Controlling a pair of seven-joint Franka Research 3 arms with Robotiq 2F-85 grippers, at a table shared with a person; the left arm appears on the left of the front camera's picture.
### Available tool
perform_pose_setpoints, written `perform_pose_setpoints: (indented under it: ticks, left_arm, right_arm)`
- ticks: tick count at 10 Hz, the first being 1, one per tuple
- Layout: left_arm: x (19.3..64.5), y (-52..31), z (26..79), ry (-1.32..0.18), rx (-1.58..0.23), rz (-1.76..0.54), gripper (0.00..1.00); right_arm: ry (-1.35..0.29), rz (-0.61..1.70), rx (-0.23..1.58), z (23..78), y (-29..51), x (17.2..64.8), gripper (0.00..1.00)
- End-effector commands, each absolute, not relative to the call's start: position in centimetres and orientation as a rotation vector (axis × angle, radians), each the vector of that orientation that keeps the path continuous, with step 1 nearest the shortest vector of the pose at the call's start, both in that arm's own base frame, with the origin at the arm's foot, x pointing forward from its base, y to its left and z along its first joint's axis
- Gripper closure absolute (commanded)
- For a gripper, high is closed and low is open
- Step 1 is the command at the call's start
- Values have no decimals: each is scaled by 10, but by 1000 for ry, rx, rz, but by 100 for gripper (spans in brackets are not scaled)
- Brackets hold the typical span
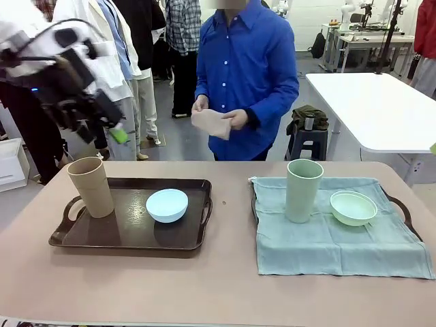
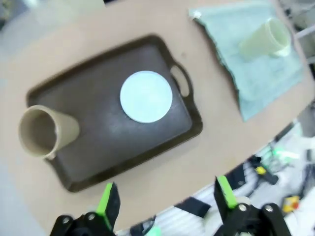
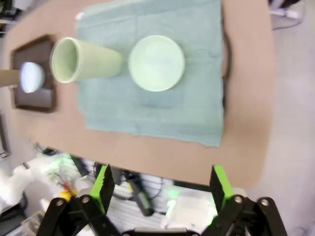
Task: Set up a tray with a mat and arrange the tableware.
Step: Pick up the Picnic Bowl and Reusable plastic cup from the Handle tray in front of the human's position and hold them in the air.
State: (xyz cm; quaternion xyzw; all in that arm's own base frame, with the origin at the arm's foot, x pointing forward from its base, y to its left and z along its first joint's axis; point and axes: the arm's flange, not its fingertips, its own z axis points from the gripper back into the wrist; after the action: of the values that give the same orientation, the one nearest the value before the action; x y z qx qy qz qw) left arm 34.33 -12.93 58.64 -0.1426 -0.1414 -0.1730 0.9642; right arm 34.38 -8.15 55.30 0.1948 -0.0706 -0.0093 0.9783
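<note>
From the front, the left fingers [image 1: 119,135] hang in the air at the upper left, above and nearer the camera than the tan cup [image 1: 90,186], touching nothing; blur hides their gap here. That cup stands upright, mouth up, at the tray's [image 1: 129,242] left end, with the blue bowl [image 1: 167,204] near it. Further right, the green cup [image 1: 304,189] stands upright on the mat [image 1: 327,245] beside the green bowl [image 1: 353,207]. Looking down the left wrist, those fingers are spread apart and empty over the surface's [image 1: 225,286] edge, with the tan cup well ahead, mouth toward the camera. Down the right wrist, the right fingers [image 3: 102,184] are likewise apart and empty, and the green cup and bowl sit well beyond them.
</note>
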Motion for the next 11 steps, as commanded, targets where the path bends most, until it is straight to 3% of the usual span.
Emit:
perform_pose_setpoints:
  ticks: [1,3,6,8,9,11]
  left_arm:
    - [333,-90,583,-309,-393,-251,0]
    - [338,-43,579,-314,-531,-162,0]
    - [336,14,571,-276,-712,-58,0]
    - [337,7,577,-289,-648,-56,0]
    - [337,7,577,-289,-648,-56,0]
    - [337,7,577,-289,-648,-56,0]
  right_arm:
    - [-76,-56,613,555,-101,354,0]
    - [-59,-124,704,545,-121,357,0]
    - [-15,-163,681,526,-129,351,0]
    - [-13,-161,589,525,-123,346,0]
    - [-16,-180,686,524,-132,352,0]
    - [-16,-180,686,524,-132,352,0]
